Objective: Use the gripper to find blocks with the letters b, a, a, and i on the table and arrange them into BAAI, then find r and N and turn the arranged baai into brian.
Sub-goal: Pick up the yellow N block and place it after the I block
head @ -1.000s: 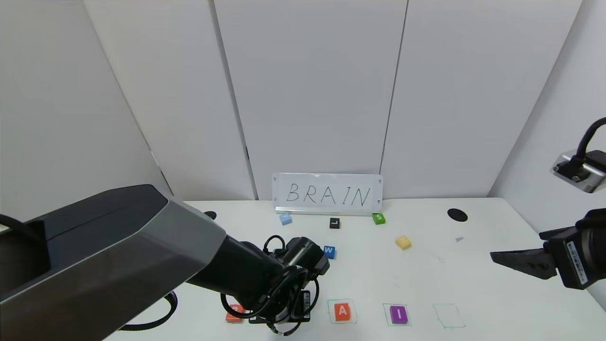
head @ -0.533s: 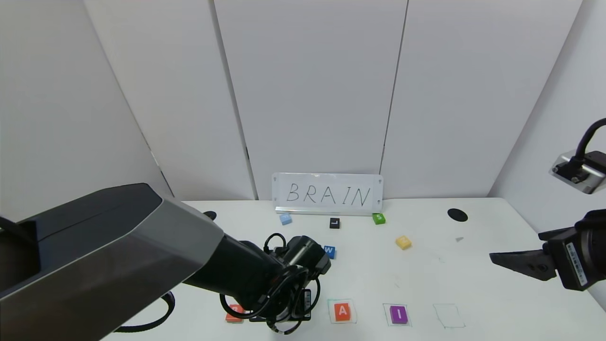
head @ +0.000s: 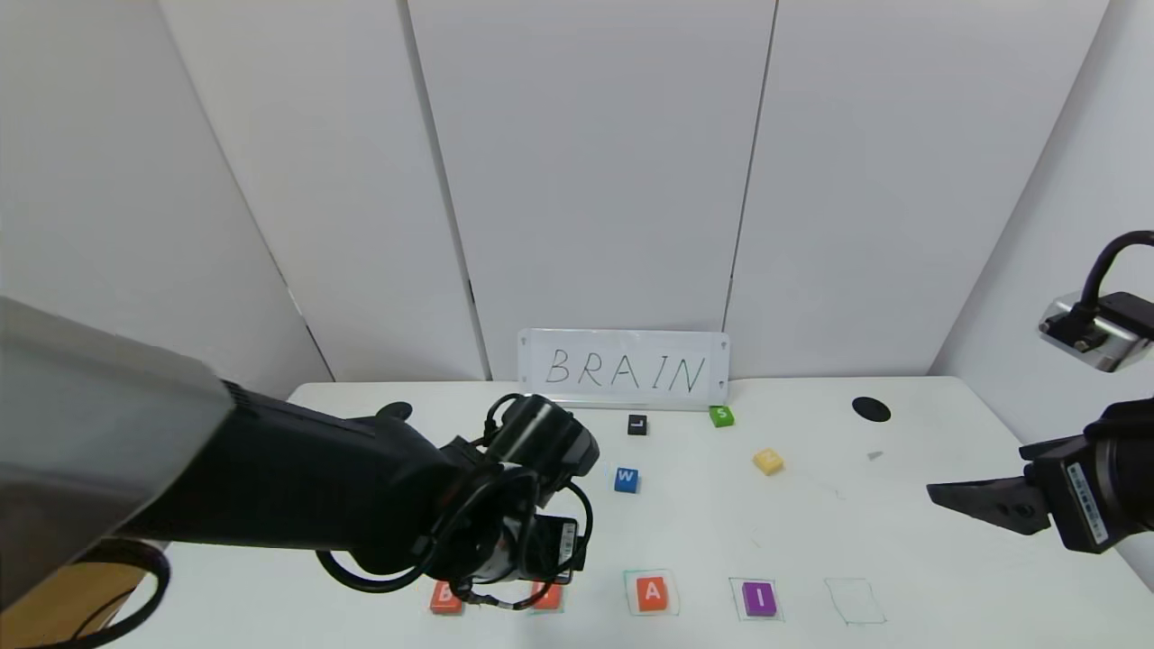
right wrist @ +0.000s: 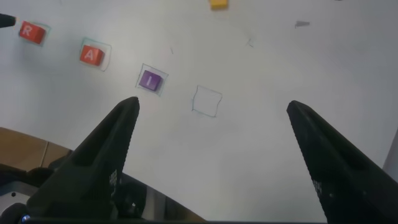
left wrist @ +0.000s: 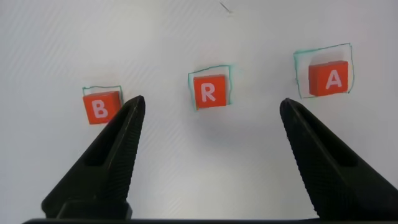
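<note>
Along the near edge of the table [head: 902, 541], orange-red B [head: 445, 597], r [head: 546, 596], orange-red A [head: 652, 592] and purple I [head: 759, 598] lie in a row, with an empty green square [head: 855, 601] after I. Only one A shows. In the left wrist view, B [left wrist: 99, 108], r [left wrist: 209, 92] and A [left wrist: 328, 79] each sit in a drawn square. My left gripper [left wrist: 211, 102] is open and empty, raised above r. The yellow N [head: 768, 461] lies further back. My right gripper [head: 942, 493] is open and empty, hovering at the right.
A BRAIN sign [head: 622, 370] stands at the back. Near it lie a black L block [head: 637, 425], a green S block [head: 720, 415] and a blue W block [head: 627, 479]. Black holes [head: 871, 409] [head: 394, 411] sit at the back. My left arm [head: 361, 487] spans the table's left side.
My left arm has lifted, partly uncovering the R block in the second square and hiding the light blue block. The right arm barely shifted.
</note>
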Controlling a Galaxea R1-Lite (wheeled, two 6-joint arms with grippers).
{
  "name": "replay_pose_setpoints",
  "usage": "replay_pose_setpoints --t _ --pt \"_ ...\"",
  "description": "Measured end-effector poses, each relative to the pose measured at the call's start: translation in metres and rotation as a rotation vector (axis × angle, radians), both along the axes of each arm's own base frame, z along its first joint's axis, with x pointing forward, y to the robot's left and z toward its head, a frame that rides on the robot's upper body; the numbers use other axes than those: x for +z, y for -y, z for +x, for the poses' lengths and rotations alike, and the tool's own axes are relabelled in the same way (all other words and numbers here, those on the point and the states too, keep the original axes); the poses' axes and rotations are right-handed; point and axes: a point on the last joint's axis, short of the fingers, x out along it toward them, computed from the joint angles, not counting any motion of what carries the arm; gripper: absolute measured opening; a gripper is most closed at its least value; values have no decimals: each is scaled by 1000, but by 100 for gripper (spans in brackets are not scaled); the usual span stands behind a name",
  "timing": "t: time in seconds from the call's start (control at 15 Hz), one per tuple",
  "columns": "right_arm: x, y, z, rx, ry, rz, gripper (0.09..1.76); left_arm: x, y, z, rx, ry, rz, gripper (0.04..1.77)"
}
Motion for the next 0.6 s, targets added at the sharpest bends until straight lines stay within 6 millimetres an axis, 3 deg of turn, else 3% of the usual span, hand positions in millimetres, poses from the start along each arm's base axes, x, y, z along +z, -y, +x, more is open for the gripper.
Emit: replay_pose_setpoints --t 0.47,0.6 --pt "-6 -1 5 -2 -28 -3 171 66 -34 -14 -110 43 -8 165" --pt "-9 -2 7 1 -45 -7 171 81 -52 -17 -161 60 -45 166"
